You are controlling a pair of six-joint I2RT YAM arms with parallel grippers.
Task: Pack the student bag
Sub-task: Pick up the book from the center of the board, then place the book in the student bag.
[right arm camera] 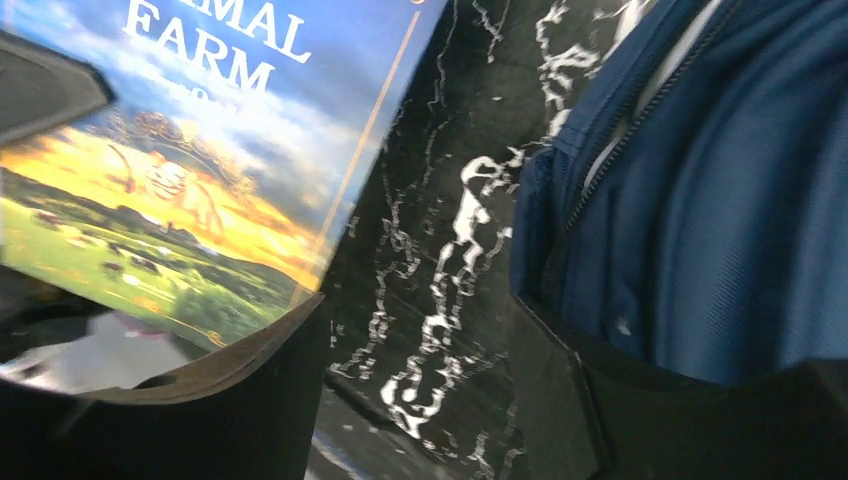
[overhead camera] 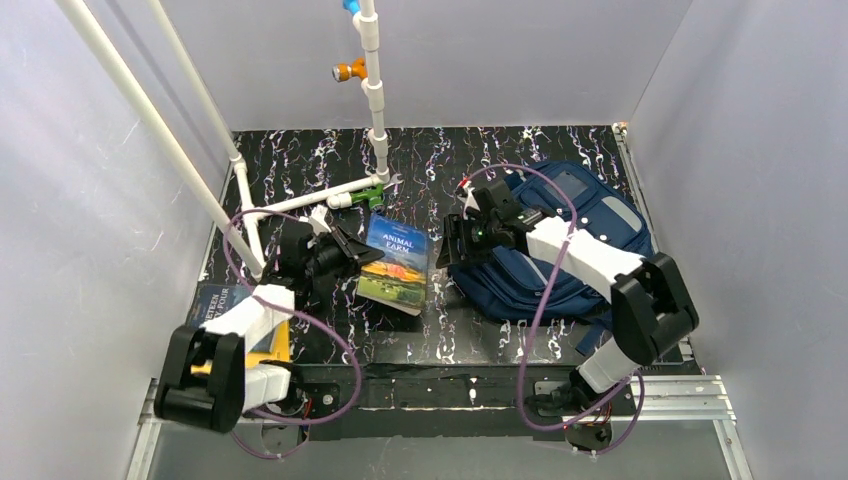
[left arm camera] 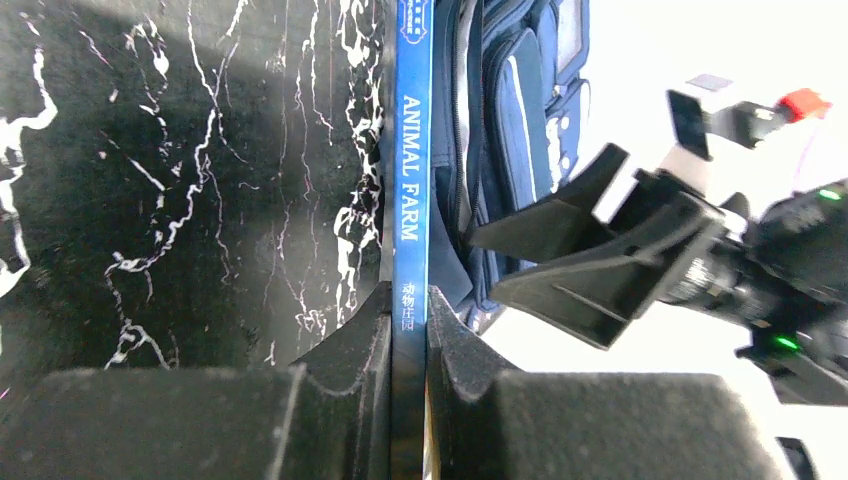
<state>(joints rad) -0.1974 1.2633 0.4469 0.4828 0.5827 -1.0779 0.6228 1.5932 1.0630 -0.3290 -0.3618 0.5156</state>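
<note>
The bag, just right of the book, looks soft and floppy; best taken by its zipper edge. The left hand pinches the book's spine; the right hand gapes wide.

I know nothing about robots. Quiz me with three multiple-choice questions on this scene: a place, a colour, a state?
1. Seen from above, where is the Animal Farm book relative to the student bag? A inside it; B to its left; C on top of it.
2. The bag's colour? A red; B yellow; C navy blue.
3. The left end effector is: A shut on the book; B wide open; C holding the bag.

Answers: B, the book is outside the bag, between the arms; C, its fabric is navy; A, it clamps the book's spine.
</note>
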